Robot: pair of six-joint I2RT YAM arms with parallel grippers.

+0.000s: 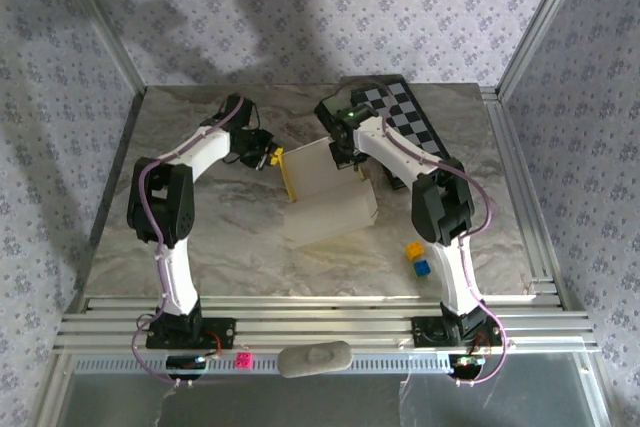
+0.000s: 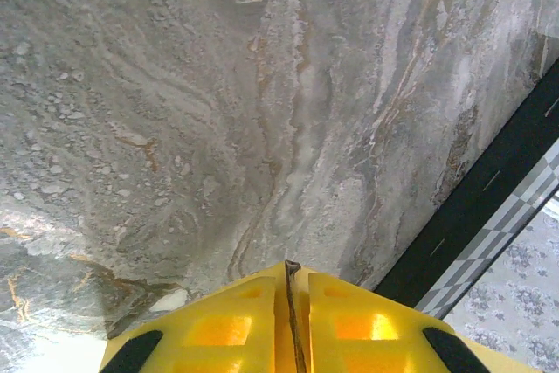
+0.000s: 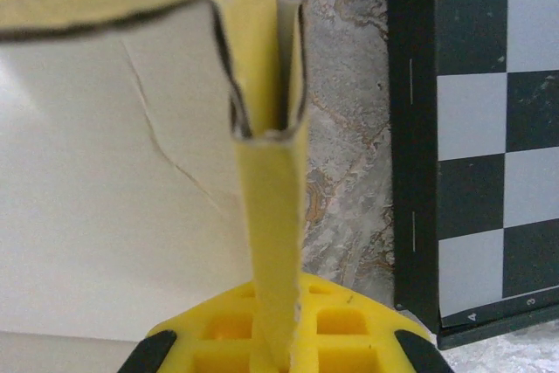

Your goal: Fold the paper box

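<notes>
The paper box (image 1: 330,212) lies on the middle of the marbled surface (image 1: 200,247), between my two arms, its pale inner side up and one panel raised at the back. Nearest to me, on the rail at the surface's edge, rest a grey oval pad (image 1: 315,358) and a small pink block (image 1: 241,360). Further in, by my right arm, a yellow cube (image 1: 413,249) and a blue cube (image 1: 422,267) touch each other, well apart from the box. At the box's left side a yellow flap (image 1: 288,175) stands on edge, and my left fingers (image 1: 272,159) meet its far end. In my left wrist view those fingers (image 2: 218,329) are clenched together on a thin dark edge of card (image 2: 293,303), with bare surface (image 2: 218,128) beyond. My right fingers (image 1: 345,155) hold the box's far right corner. In the right wrist view they (image 3: 341,329) are pinched on a narrow yellow strip (image 3: 271,251) that rises to a folded corner (image 3: 262,67), the whitish inner panel (image 3: 105,172) to its left. Just beyond lies the chequered board (image 1: 400,112), flat at the far right of the surface.
</notes>
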